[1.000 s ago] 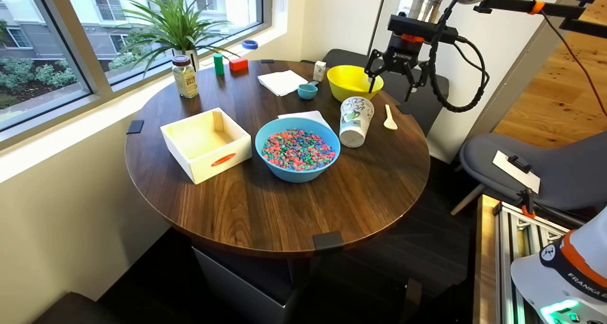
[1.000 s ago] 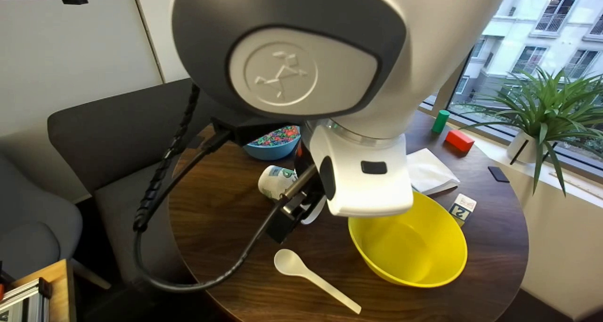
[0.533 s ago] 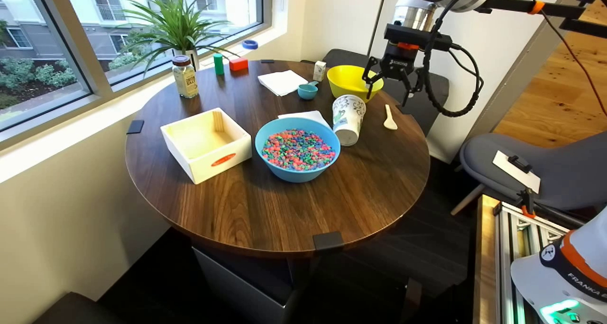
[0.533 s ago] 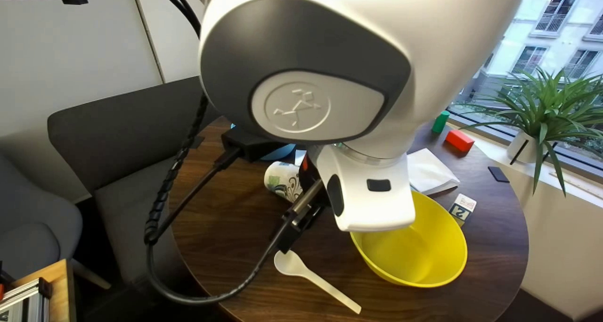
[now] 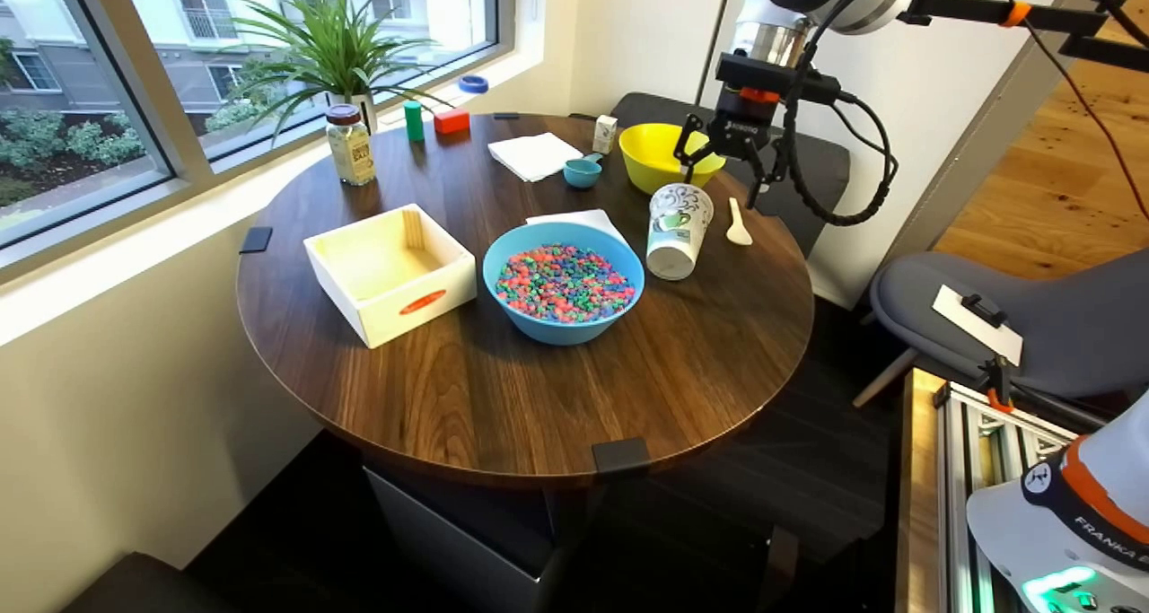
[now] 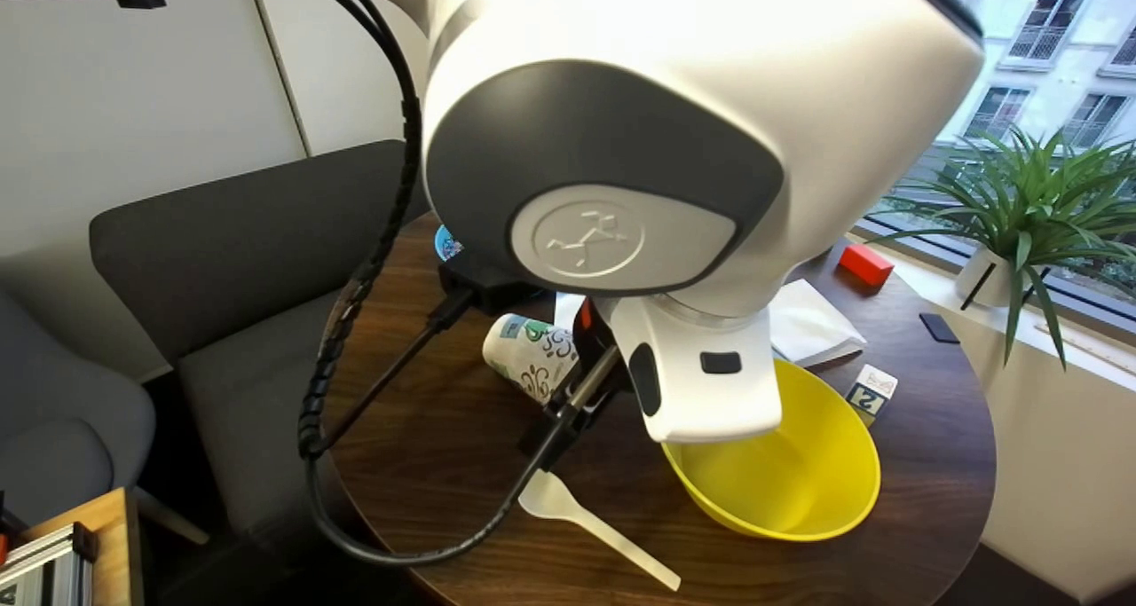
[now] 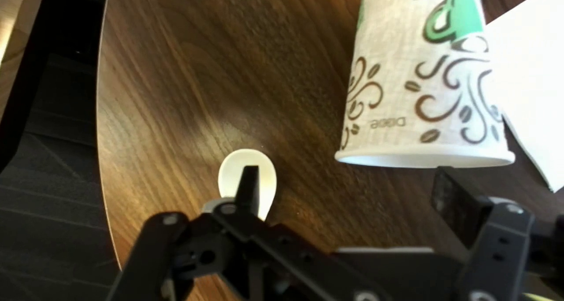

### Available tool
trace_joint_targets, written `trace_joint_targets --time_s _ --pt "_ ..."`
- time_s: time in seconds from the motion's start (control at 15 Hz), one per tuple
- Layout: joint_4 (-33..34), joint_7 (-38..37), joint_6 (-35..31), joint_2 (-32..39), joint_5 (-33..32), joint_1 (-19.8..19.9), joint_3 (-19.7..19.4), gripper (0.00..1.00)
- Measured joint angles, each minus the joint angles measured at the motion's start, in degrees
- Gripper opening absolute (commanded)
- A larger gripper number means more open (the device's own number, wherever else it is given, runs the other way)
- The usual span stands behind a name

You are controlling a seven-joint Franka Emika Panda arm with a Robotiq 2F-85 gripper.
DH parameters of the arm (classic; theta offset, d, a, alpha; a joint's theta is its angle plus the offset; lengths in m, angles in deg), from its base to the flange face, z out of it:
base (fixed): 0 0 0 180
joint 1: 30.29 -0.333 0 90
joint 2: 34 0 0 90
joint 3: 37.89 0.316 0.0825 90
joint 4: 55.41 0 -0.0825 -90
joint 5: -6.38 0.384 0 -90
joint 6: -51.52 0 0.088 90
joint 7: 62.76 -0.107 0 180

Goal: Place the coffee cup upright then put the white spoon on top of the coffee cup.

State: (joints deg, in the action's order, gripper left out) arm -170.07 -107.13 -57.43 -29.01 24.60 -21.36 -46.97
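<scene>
The coffee cup [image 5: 679, 227], white with teal-green and brown print, lies on its side on the round table. It also shows in an exterior view [image 6: 528, 353], partly behind the arm, and in the wrist view [image 7: 418, 80] with its open rim toward the gripper. The white spoon [image 5: 738, 224] lies on the table beside the cup; it also shows in an exterior view [image 6: 612, 539] and its bowl shows in the wrist view [image 7: 229, 173]. My gripper [image 5: 721, 188] is open and empty above the table near the cup's mouth; the wrist view shows its fingers [image 7: 346, 182] wide apart.
A yellow bowl [image 5: 660, 155] stands behind the cup. A blue bowl [image 5: 564, 330] of colored beads stands beside it. A wooden box [image 5: 395, 317], a teal scoop [image 5: 583, 175], napkins [image 5: 530, 157] and a lettered block [image 6: 871, 390] are also on the table.
The cup rolled a little toward the blue bowl, then back away from it. The gripper has moved lower and closer to the cup's mouth, still open. The spoon has not moved.
</scene>
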Motion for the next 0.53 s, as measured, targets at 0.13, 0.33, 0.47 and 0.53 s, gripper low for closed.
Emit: trace_joint_targets --time_s 0.13,0.33,0.47,0.53 --pt "0.51 0.44 0.00 1.03 1.68 -0.03 0.05 0.77" --pt "1.07 0.81 0.01 2.44 4.74 -0.05 0.10 0.52" --pt "1.53 0.88 0.07 3.20 6.19 -0.05 0.13 0.36" --pt "1.78 0.89 0.09 3.53 6.75 -0.06 0.15 0.29"
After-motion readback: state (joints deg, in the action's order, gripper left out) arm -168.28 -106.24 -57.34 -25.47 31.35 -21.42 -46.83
